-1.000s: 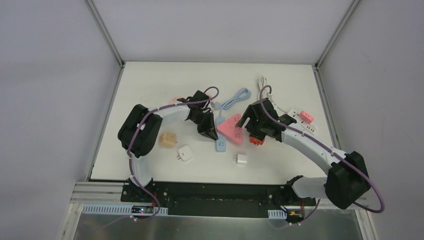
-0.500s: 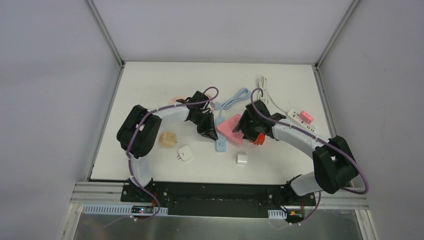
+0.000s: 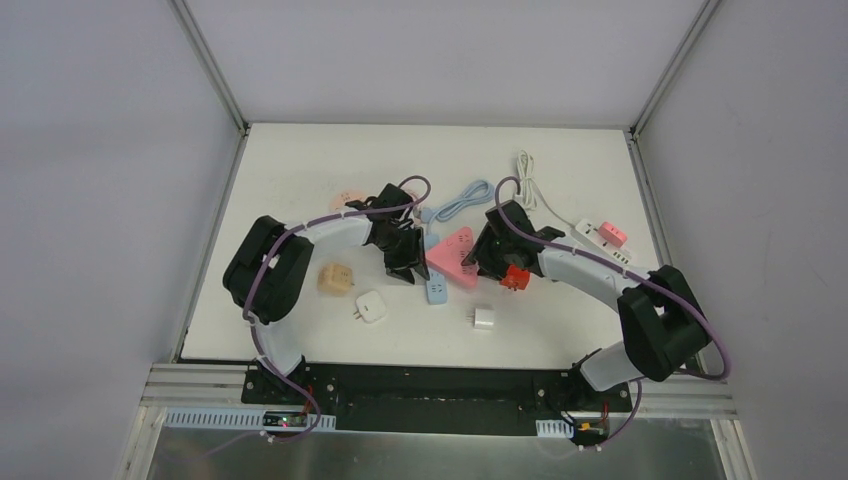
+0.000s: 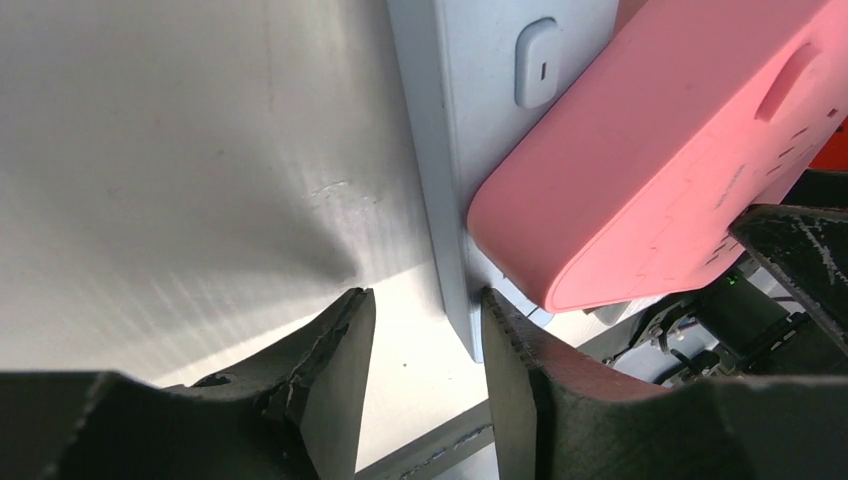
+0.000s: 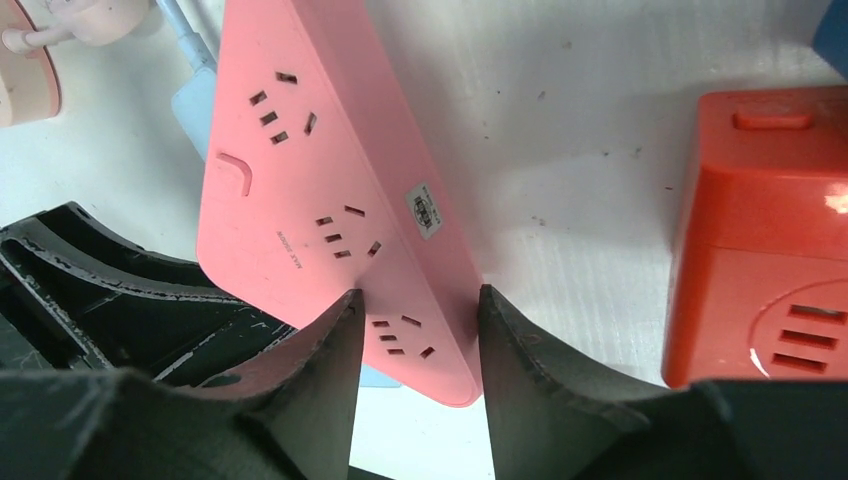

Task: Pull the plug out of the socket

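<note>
A pink power strip (image 3: pixel 453 256) lies tilted across a light blue power strip (image 3: pixel 436 290) at the table's middle. My left gripper (image 3: pixel 405 264) is open. Its jaws straddle the blue strip's end edge (image 4: pixel 455 290), which sits close to the right finger (image 4: pixel 515 370). My right gripper (image 3: pixel 487 256) is open around the pink strip's near end (image 5: pixel 420 330). One finger overlaps its socket face and the other touches its side. A light blue piece with a cable (image 5: pixel 195 100) shows at the pink strip's left edge. I cannot tell whether it is plugged in.
A red cube socket (image 3: pixel 513 277) sits right of my right gripper. Two white adapters (image 3: pixel 484 320) (image 3: pixel 371 305) and a tan cube (image 3: pixel 334 278) lie near the front. A white-pink strip (image 3: pixel 605 238) is at the right, with blue (image 3: pixel 460 198) and white cables (image 3: pixel 529 170) behind.
My right gripper moved left and closed in over the pink strip's end. The pink and blue strips and my left gripper shifted slightly left.
</note>
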Available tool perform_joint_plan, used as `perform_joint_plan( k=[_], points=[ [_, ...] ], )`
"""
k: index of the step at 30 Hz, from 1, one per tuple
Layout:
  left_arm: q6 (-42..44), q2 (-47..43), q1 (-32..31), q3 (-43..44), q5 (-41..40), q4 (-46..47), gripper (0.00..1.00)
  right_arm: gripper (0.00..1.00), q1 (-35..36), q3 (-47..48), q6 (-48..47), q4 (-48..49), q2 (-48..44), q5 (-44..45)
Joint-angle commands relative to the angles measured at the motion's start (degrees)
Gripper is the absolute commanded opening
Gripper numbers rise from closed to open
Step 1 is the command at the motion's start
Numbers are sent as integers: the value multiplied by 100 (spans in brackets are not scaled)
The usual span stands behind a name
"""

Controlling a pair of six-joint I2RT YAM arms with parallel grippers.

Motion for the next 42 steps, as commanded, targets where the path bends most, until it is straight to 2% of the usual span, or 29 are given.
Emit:
perform_joint_plan(
  k=[1, 14, 24, 32, 35, 39, 42],
  points=[
    [78, -298, 43, -382, -295, -156, 45, 44, 363, 274, 391, 319, 316, -550],
    [-168, -1233, 86, -1117, -177, 1173, 60, 44, 384, 649, 612, 199, 535, -658],
    [51, -1483, 63, -1504, -1117, 814, 72, 44, 401, 712, 804, 537, 674, -1153],
    [360, -1621, -154, -1645, -1218, 955, 74, 48, 405, 742, 731, 784, 793, -1400],
    [479, -1603, -278, -1601, -1421, 875, 73, 50, 405, 800, 664, 772, 836, -1406],
    [483, -1553, -332, -1574, -1866, 648, 62, 56, 377, 884, 507, 608, 891, -1311],
    [464, -1636, -342, -1723, -1999, 698, 53, 56, 325, 904, 346, 599, 943, -1410]
  ],
)
